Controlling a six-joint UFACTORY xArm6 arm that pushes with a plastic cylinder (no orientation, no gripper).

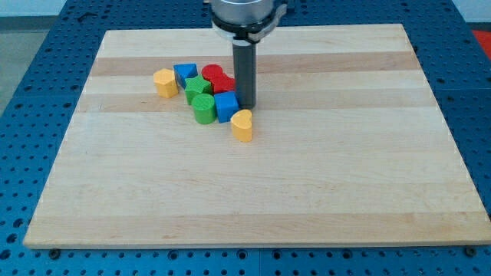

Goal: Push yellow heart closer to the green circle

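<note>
1. My tip (pixel 247 105), a bare rod with nothing to open or close, stands just behind the yellow heart (pixel 242 125).
2. The heart sits near the green circle (pixel 203 109), a blue block (pixel 226 106) between them.
3. Next, I judge: reposition to the heart's right, push left.

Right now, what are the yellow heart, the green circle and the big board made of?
The yellow heart and green circle look like hard plastic: solid even colour, smooth matt sides, only faint shine. They could be painted wood; the look leaves that open. The board looks like pale wood: long grain stripes and joined planks show. My tip is a dark rod, probably metal or plastic, just above the heart in the view.
</note>
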